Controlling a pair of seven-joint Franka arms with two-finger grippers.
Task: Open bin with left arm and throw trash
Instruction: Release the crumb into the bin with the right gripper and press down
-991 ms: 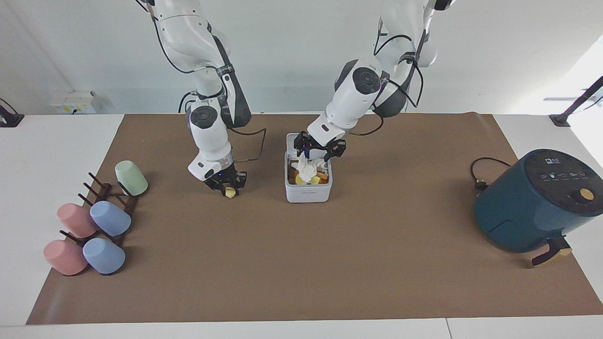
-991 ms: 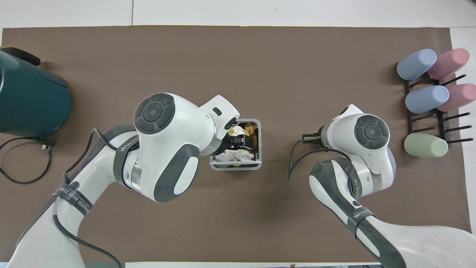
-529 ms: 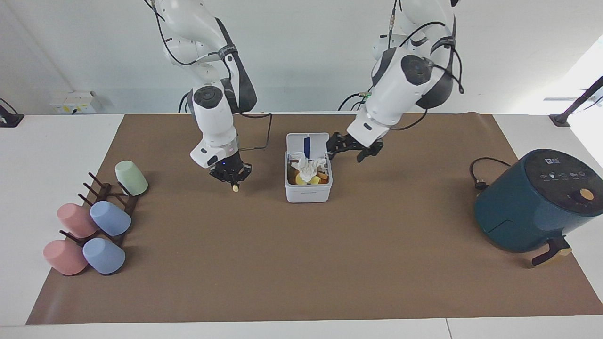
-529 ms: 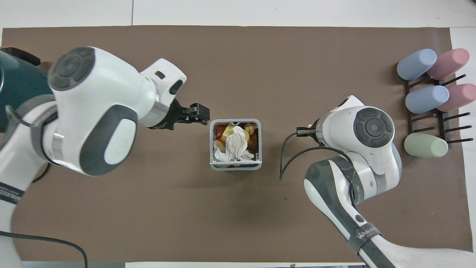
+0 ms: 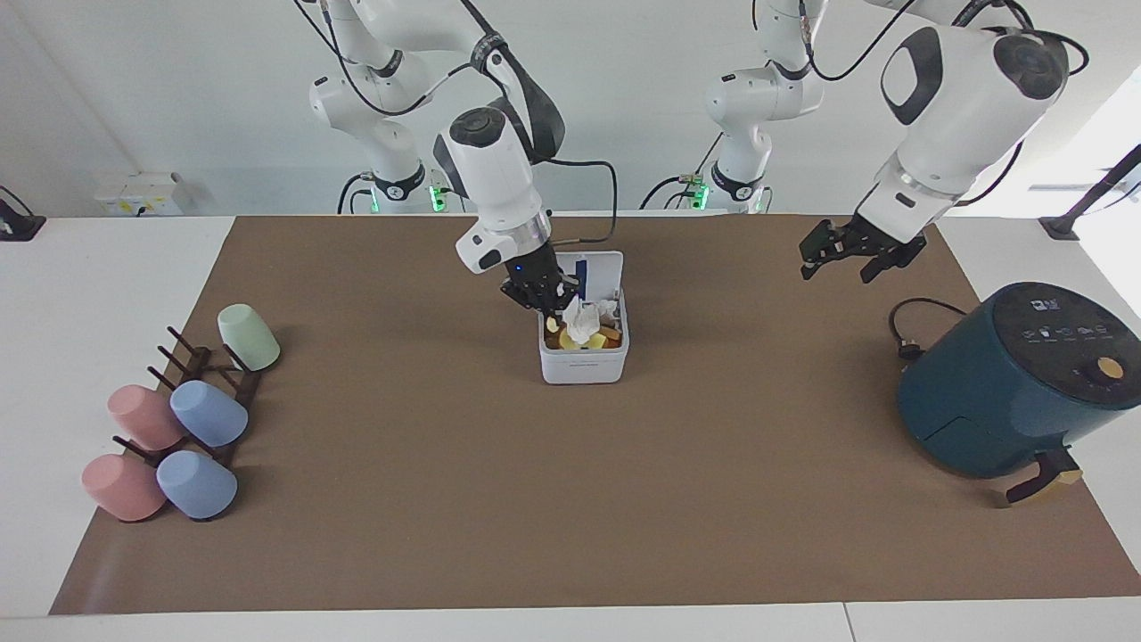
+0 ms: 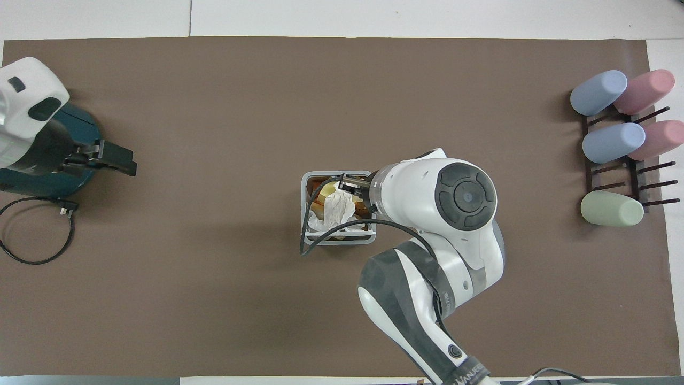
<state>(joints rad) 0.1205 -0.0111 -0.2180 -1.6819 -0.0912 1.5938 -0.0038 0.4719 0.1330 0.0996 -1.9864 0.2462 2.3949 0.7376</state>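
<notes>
While the white bin stands with its lid tipped up on the side nearer the robots, the right gripper hangs right over the bin's open mouth, at the rim toward the right arm's end of the table. Whether a yellow lump is pinched between its fingers or lies just under them, I cannot tell — it merges with what is already inside. In there: a crumpled white tissue sitting on top, with yellow and orange pieces packed beneath it. From overhead the right gripper shows over the part of the bin farther from the robots, beside the tissue.

Out toward the left arm's end of the table, the left gripper is up in the air over the brown mat, fingers spread with nothing between them — near the dark teal air fryer and its coiled cord. Pastel cups sit on a dark peg rack at the right arm's end, well apart from the bin.
</notes>
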